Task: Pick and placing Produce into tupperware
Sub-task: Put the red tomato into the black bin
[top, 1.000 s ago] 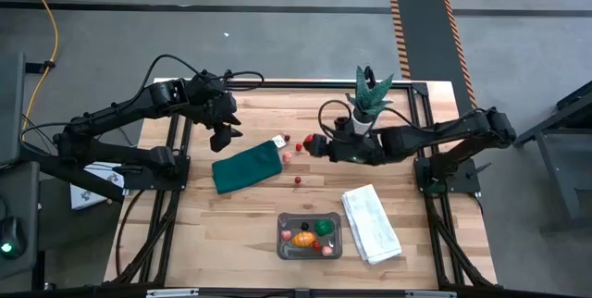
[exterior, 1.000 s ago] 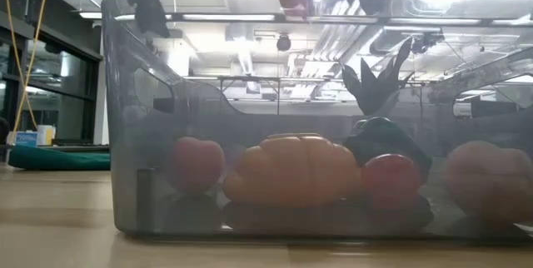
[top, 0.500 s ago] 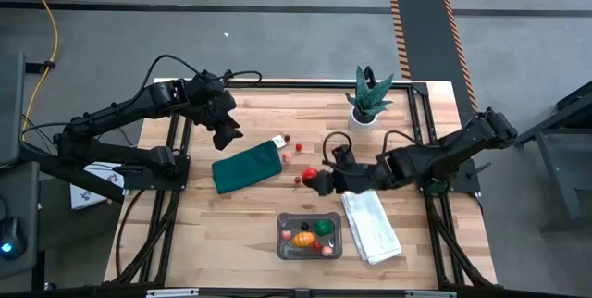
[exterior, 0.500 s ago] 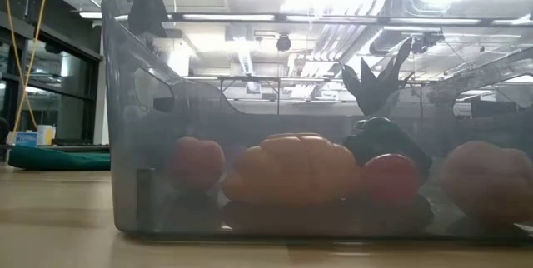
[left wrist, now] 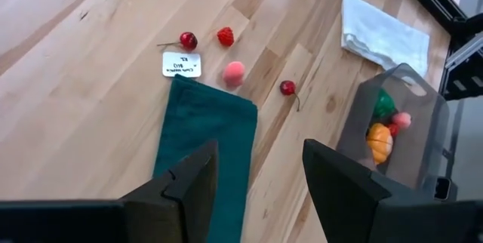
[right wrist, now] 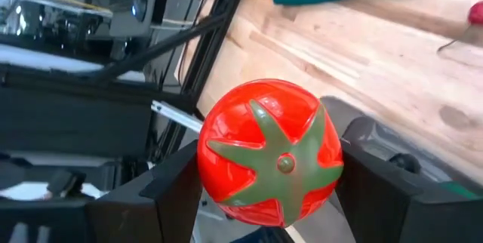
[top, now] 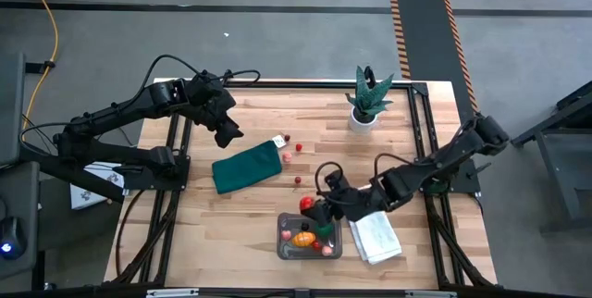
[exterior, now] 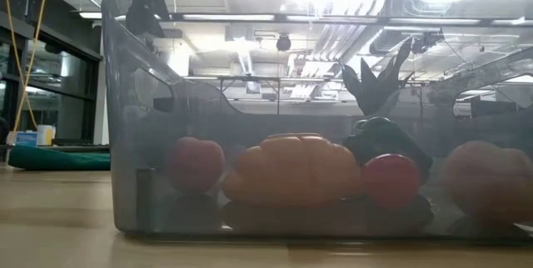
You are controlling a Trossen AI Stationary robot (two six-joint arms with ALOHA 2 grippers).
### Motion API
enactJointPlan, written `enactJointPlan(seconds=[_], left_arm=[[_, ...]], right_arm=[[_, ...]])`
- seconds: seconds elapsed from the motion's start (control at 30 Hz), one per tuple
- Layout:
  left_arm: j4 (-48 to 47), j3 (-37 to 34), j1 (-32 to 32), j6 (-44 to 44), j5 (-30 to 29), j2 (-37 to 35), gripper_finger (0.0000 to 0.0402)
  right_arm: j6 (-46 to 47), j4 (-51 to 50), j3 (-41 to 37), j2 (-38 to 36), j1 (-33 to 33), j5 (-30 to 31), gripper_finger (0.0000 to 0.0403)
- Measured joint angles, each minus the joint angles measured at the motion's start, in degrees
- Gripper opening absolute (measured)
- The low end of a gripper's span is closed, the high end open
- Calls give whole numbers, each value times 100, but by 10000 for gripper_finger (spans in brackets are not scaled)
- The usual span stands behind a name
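I'm holding a red tomato (right wrist: 270, 152) clamped between the right gripper's (top: 310, 207) fingers, hanging just over the container's (top: 285, 248) far edge; its green star-shaped leaf cap is facing the wrist camera. The container's long axis is running across the table. My left gripper (top: 228, 132) is waiting, fingers apart, above the green cloth (top: 246, 167).

We see a light wooden table (top: 231, 215) bearing a green cloth (top: 246, 167) left of centre, with a small white tag (top: 278, 141) at its far right corner and four small red and pink produce pieces (top: 288, 156) scattered just right of it. Near the front edge sits the tupperware (top: 289, 250), a folded white towel (top: 375, 236) just right of it. A potted plant (top: 367, 104) stands at the far right.
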Motion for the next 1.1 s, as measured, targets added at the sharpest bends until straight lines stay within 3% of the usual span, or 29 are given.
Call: enactJointPlan(seconds=[0.47, 0.73, 1.1], left_arm=[[-81, 0, 0, -129, -3, 1, 182], [-81, 0, 0, -174, -5, 0, 182], [-79, 0, 0, -174, -48, -1, 182]], right_arm=[[-279, 227, 0, 102, 130, -281, 248], [-1106, 873, 0, 102, 108, -278, 248], [-1352, 779, 0, 102, 98, -431, 248]])
